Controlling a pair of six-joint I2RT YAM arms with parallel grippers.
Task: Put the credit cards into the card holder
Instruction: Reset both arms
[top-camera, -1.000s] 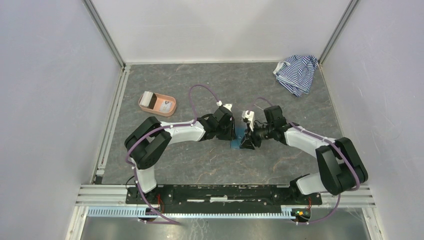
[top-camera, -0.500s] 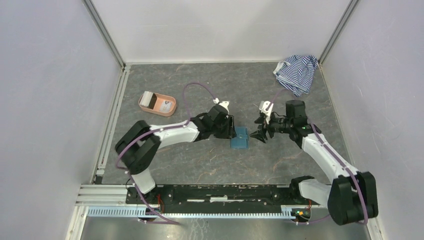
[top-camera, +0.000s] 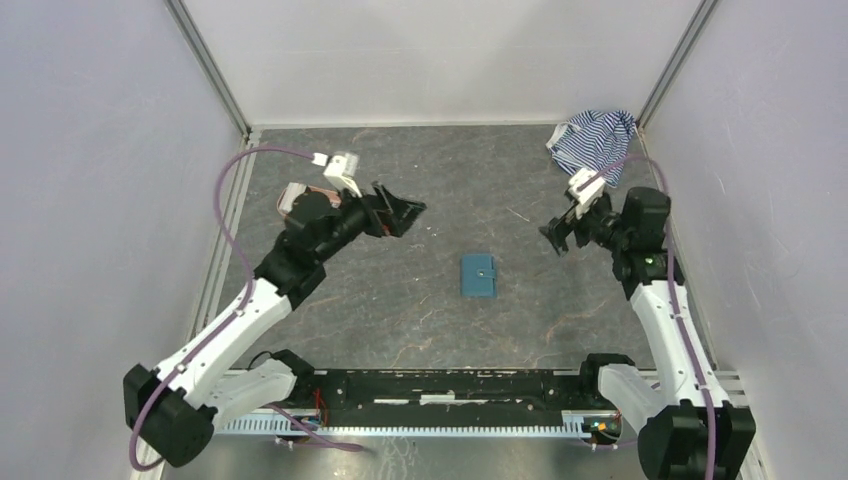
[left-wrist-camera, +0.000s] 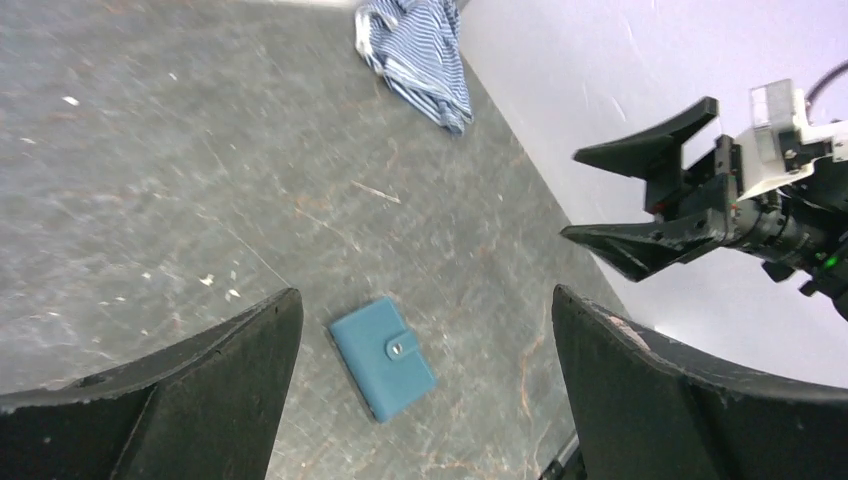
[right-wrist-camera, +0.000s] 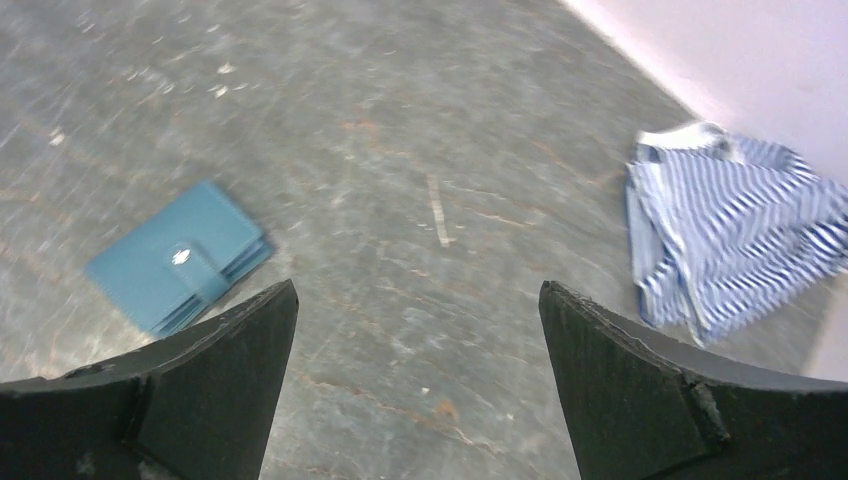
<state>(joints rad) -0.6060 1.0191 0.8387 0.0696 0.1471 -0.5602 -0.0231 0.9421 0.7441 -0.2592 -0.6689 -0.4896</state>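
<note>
The card holder (top-camera: 478, 276), a teal wallet with its snap tab fastened, lies flat in the middle of the table, with nothing touching it. My left gripper (top-camera: 412, 220) hangs open up and to the left of it, with nothing between its fingers. The left wrist view looks down on the card holder (left-wrist-camera: 383, 357) between the spread jaws of that left gripper (left-wrist-camera: 425, 295). My right gripper (top-camera: 556, 237) is open and holds nothing, off to the right of the card holder (right-wrist-camera: 180, 270). No credit cards show in any view.
A blue-and-white striped cloth (top-camera: 592, 140) lies crumpled in the far right corner. A salmon-pink tray (top-camera: 292, 198) at the left is mostly hidden behind my left arm. White walls close in the table on three sides.
Both arms have pulled back from the card holder, left arm up and leftward, right arm rightward. Both grippers have opened wide. The card holder stays where it was, closed.
</note>
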